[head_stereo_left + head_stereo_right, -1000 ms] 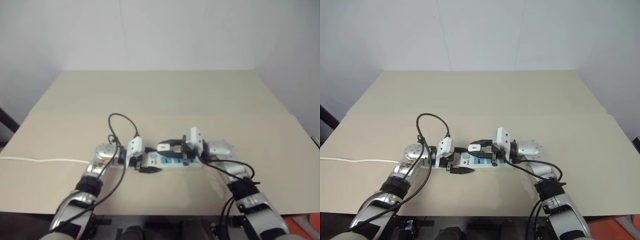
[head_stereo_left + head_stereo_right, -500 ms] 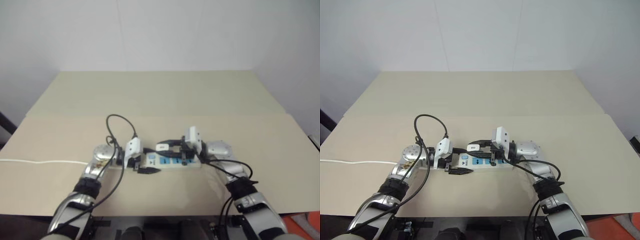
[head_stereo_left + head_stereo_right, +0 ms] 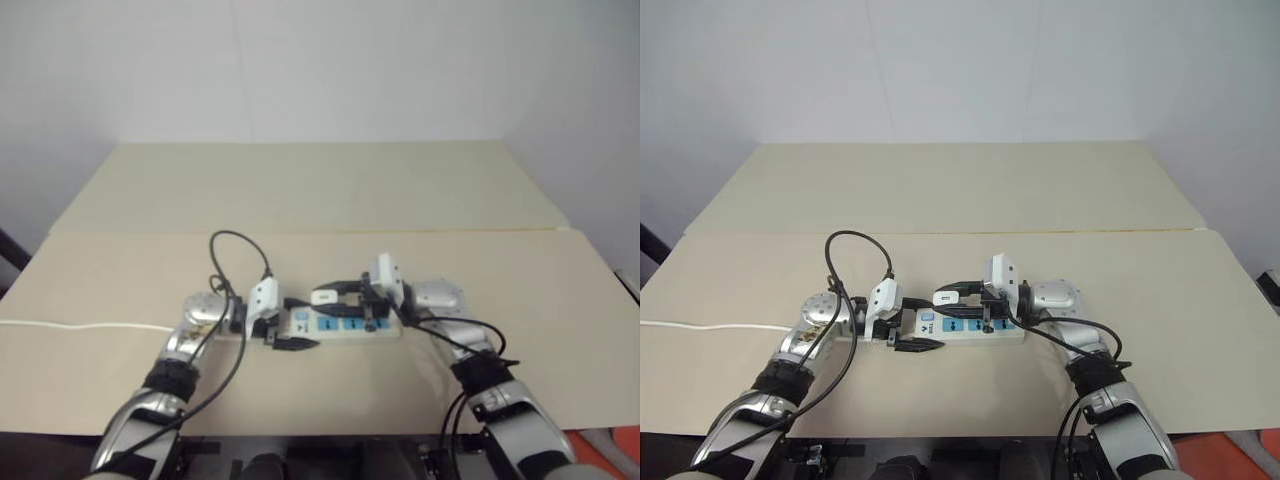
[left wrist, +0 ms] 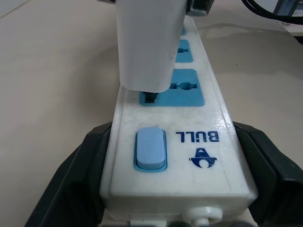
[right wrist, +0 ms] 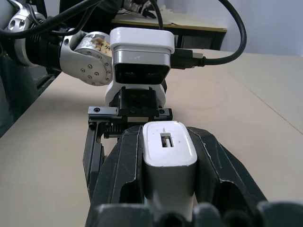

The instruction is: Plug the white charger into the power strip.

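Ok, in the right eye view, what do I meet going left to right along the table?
White cord → left gripper → charger → right gripper, with the power strip running under both.

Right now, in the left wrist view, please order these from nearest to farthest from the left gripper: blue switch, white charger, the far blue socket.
1. blue switch, at the strip's gripped end.
2. white charger, over the first socket.
3. far blue socket, at the other end, beyond the charger.
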`<state>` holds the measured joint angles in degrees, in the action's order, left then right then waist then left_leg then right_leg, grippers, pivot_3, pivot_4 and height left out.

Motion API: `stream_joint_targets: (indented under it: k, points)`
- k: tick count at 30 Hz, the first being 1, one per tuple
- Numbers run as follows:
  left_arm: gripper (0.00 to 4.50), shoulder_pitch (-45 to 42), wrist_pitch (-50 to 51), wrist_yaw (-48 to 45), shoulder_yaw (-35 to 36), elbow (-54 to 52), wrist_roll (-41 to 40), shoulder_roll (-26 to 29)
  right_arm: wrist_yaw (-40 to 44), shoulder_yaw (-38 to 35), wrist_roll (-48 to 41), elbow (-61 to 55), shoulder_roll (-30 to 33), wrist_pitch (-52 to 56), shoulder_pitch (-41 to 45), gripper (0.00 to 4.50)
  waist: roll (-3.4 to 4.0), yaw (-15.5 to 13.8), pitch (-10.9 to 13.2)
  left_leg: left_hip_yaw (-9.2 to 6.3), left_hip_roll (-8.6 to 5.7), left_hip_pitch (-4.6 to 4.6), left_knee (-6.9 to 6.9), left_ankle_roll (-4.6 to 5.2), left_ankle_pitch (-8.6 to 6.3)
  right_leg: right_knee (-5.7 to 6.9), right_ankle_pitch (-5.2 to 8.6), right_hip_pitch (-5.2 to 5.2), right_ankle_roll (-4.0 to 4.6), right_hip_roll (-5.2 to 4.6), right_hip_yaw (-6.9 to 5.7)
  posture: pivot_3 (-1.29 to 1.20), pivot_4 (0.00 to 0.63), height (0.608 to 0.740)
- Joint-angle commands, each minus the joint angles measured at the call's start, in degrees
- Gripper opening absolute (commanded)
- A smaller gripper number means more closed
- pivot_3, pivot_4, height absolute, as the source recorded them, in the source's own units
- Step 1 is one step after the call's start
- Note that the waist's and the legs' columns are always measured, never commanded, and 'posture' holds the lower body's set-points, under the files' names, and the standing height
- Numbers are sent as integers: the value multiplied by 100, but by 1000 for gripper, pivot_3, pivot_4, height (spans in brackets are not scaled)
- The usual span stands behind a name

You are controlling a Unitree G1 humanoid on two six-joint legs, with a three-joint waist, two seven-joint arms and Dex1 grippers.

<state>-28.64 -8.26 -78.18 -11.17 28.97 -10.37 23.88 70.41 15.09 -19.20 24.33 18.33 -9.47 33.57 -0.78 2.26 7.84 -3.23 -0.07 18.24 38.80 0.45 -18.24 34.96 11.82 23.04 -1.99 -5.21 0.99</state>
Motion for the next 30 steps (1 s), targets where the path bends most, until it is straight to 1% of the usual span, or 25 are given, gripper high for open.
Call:
stream_joint_targets:
  k: [1, 5, 15, 18, 25, 30]
  points:
    - [3305, 195, -5, -327, -142, -258, 26, 234, -162, 37, 459, 637, 17, 86, -71, 1112, 0, 41, 0, 0, 1, -3, -2, 0, 0, 1, 1, 0, 2, 1, 1, 0, 150, 740]
    - [3305, 266, 40, -301, -139, -367, -11, 312, -163, 20, 477, 793, -73, 12, -92, 1112, -1, 82, -1, 0, 12, -10, -6, 1, -1, 6, 5, 1, 9, 13, 3, 0, 150, 740]
    - [3305, 338, 81, -274, -120, -474, -48, 410, -188, -78, 638, 1241, 267, -297, -343, 1112, -7, 86, -5, 0, 14, -15, -9, 2, -1, 7, 7, 0, 13, 14, 4, 0, 150, 740]
    - [3305, 337, 70, -284, -137, -460, -46, 406, -180, -68, 590, 1140, 237, -245, -325, 1112, -10, 83, -8, 0, 14, -16, -9, 2, -1, 7, 7, -2, 13, 13, 4, 0, 150, 740]
    - [3305, 279, 60, -284, -180, -419, -35, 358, -174, -73, 317, 760, -104, 38, -42, 1112, -11, 85, -9, 0, 14, -16, -9, 2, -1, 7, 7, 0, 13, 13, 5, 0, 150, 740]
    - [3305, 287, 60, -271, -196, -427, -44, 350, -117, -105, 104, 318, -286, 424, 21, 1112, -10, 93, -8, -1, 15, -14, -12, 2, -1, 9, 8, 6, 15, 15, 6, 0, 150, 740]
